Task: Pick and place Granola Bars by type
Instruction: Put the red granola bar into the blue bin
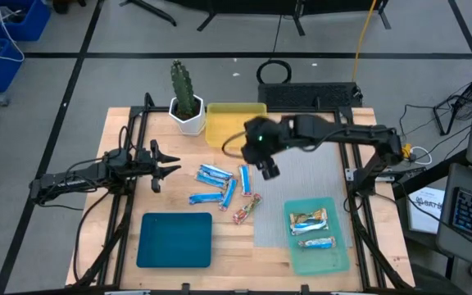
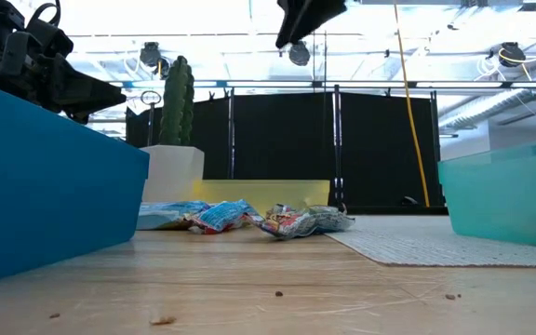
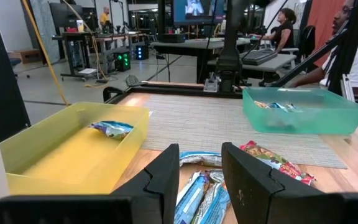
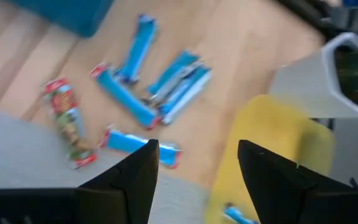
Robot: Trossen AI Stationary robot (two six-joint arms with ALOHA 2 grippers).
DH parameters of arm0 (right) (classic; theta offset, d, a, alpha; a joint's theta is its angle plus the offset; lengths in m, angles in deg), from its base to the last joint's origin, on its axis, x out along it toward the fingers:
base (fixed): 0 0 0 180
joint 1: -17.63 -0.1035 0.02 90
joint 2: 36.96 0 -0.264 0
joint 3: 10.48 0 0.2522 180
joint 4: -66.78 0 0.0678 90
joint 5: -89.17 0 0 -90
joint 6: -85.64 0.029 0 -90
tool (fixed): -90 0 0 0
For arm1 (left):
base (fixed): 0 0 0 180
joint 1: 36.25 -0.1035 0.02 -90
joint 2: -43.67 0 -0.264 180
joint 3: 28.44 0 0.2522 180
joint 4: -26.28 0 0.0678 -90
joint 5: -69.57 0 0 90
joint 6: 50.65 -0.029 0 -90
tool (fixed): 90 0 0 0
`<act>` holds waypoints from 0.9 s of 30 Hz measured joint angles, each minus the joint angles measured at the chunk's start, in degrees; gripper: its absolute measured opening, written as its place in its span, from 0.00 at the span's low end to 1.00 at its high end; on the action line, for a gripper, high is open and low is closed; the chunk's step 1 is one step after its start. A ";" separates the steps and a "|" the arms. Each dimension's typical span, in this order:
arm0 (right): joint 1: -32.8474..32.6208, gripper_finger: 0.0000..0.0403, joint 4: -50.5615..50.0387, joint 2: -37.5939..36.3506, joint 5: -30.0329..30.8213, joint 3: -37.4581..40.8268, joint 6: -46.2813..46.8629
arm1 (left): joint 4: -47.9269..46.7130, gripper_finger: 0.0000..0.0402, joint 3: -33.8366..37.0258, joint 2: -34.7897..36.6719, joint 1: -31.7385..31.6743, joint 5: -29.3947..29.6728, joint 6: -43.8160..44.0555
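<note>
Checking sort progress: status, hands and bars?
Right hand open, empty, above shiny blue-wrapped granola bars. Left hand empty, beside them. Tan and blue bars in light teal tray. Nothing blocking.

5 blue Granola Bars (image 1: 220,183), 1 reddish bar (image 1: 245,210), flat on wood

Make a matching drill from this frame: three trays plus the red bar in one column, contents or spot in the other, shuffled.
Column 1:
1. yellow tray
2. dark teal tray
3. light teal tray
4. reddish bar

Column 2:
A. holds tan and blue bars
B. lies loose on the wooden table beside the blue bars
C. holds one blue bar
D. holds nothing visible

Pairs: 1-C, 2-D, 3-A, 4-B
</note>
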 joint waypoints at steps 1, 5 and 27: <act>-0.90 0.53 0.52 0.00 0.00 1.30 -0.12 | 0.00 0.31 0.00 0.02 0.02 0.00 -0.02; -4.13 0.53 3.74 0.00 -0.04 7.53 -1.24 | 0.00 0.31 0.00 0.02 0.02 0.00 -0.02; -11.19 0.53 20.04 2.49 -0.07 21.37 0.50 | 0.09 0.31 0.00 0.01 0.00 0.00 -0.02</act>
